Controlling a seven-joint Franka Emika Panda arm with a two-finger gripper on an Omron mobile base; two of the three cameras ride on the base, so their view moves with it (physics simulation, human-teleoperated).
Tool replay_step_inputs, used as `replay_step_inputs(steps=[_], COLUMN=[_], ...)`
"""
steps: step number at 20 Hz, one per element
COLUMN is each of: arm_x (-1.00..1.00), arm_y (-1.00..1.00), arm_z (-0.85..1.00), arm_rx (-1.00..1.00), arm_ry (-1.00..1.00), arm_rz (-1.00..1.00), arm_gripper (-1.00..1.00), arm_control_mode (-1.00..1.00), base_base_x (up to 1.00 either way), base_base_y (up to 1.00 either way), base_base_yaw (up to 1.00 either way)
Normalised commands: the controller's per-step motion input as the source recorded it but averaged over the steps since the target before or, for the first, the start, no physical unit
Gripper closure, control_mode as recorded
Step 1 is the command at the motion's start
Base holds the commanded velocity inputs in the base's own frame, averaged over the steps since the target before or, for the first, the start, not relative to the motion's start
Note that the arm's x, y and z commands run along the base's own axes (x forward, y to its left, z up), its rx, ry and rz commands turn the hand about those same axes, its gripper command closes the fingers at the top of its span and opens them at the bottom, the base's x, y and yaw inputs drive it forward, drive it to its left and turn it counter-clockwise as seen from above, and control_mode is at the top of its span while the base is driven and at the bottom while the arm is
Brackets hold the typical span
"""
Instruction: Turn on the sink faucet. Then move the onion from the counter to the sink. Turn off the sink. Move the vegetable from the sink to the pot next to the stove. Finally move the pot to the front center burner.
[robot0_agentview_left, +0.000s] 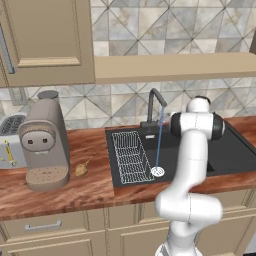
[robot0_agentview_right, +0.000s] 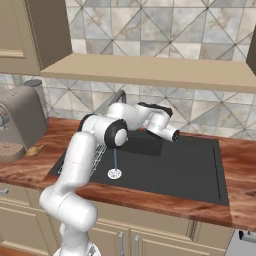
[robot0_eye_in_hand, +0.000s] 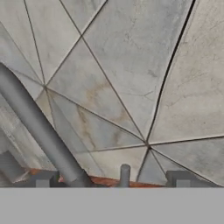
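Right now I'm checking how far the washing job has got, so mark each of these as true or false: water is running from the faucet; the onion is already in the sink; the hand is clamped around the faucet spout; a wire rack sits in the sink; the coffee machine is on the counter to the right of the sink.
1. Water runs from the faucet into the sink. True.
2. The onion is already in the sink. False: it lies on the counter beside the coffee machine.
3. The hand is clamped around the faucet spout. False: its fingers stand apart, with nothing between them.
4. A wire rack sits in the sink. True, in its left part.
5. The coffee machine stands right of the sink. False: left of it.
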Motion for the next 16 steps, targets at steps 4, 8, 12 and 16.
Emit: replay_step_inputs(steps=[4, 8, 12, 16], arm_x=[-0.67, -0.92, -1.0, -1.0], arm_y=[-0.07, 0.0, 0.0, 0.0], arm_z=[0.44, 0.28, 0.17, 0.18], arm_rx=[0.0, 0.0, 0.0, -0.03], arm_ry=[0.0, 0.0, 0.0, 0.0], arm_rz=[-0.02, 0.0, 0.0, 0.0], arm_gripper=[-1.0, -1.0, -1.0, -1.0], arm_control_mode=[-1.0, -1.0, -1.0, -1.0], base_base_x=[0.0, 0.0, 0.0, 0.0], base_base_y=[0.0, 0.0, 0.0, 0.0], base_base_yaw=[0.0, 0.0, 0.0, 0.0])
